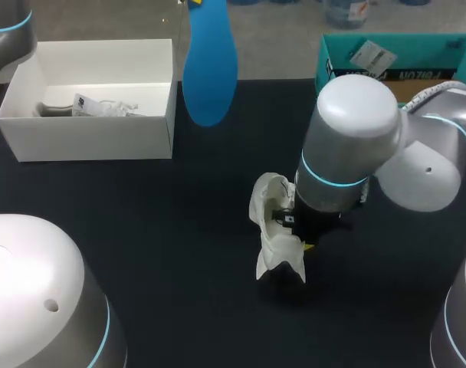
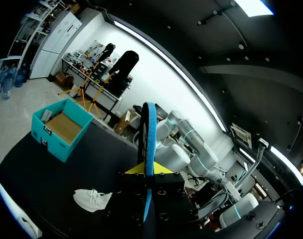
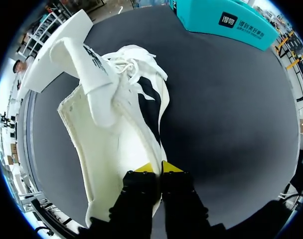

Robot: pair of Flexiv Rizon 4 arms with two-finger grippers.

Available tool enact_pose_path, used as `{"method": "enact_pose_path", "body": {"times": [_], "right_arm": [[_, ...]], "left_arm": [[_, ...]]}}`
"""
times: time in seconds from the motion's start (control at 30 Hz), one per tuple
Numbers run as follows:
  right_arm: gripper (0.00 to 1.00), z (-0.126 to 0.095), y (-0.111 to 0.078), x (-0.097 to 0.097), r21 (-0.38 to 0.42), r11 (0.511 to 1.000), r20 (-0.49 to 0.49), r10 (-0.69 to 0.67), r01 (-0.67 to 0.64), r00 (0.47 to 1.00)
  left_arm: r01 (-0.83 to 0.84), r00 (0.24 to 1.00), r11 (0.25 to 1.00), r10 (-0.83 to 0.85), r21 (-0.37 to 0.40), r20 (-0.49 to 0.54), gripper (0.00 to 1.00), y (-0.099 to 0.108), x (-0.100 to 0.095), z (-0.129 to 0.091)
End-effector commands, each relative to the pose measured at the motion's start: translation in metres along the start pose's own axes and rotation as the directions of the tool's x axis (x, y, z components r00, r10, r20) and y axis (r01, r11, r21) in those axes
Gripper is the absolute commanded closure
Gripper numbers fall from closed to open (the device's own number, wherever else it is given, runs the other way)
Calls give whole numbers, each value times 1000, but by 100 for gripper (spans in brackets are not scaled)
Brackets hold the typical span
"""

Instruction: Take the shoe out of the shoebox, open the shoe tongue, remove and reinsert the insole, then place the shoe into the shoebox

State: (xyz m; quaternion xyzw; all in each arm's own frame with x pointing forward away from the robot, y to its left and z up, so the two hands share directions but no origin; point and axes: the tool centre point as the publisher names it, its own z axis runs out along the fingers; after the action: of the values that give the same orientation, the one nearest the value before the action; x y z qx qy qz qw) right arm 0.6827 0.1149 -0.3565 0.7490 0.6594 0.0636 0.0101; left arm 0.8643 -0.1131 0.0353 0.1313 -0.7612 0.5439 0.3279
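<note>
Black tabletop point(image 1: 141, 253) fills the head view. Just right of frame centre is the white shoe point(image 1: 273, 222), tongue pulled open, its side wall pinched between the pressed-together fingers of the right gripper point(image 3: 157, 168). Farther back, at upper centre, the left gripper point(image 2: 147, 172) clamps the blue insole point(image 1: 210, 69), held upright above the table. The open white shoebox point(image 1: 95, 138) sits at upper left and a teal box point(image 1: 322, 69) at upper right.

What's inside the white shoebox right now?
One pale shoe with laces and a tag lies along the near wall of the shoebox. That wall covers the shoe's lower part and the floor just behind it, so anything tucked there can't be seen.
</note>
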Motion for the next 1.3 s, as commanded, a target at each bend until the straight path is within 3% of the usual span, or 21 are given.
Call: {"method": "enact_pose_path", "body": {"times": [0.03, 0.67, 0.77, 0.8, 0.83, 1.3], "right_arm": [[100, 16, -8, 9, 0, 1000, -4, 9, -9, 1000], [100, 32, -34, 15, 30, 999, -9, 35, -34, 999], [60, 27, -34, 14, 28, 999, -8, 33, -32, 999], [39, 25, -34, 14, 26, 999, -8, 32, -31, 999], [3, 23, -34, 13, 24, 999, -8, 31, -31, 999], [0, -35, -20, -5, -32, 999, -54, 2, -4, 999]], "left_arm": [[-1, 1000, 1000, 1, 0, 0, 100, 0, 0, 0], [-1, 1000, 1000, 1, 0, 0, 100, 0, 0, 0], [-1, 1000, 1000, 1, 0, 0, 100, 0, 0, 0], [-1, 1000, 1000, 1, 0, 0, 100, 0, 0, 0], [-1, 1000, 1000, 1, 0, 0, 100, 0, 0, 0], [-1, 1000, 1000, 1, 0, 0, 100, 0, 0, 0]]}}
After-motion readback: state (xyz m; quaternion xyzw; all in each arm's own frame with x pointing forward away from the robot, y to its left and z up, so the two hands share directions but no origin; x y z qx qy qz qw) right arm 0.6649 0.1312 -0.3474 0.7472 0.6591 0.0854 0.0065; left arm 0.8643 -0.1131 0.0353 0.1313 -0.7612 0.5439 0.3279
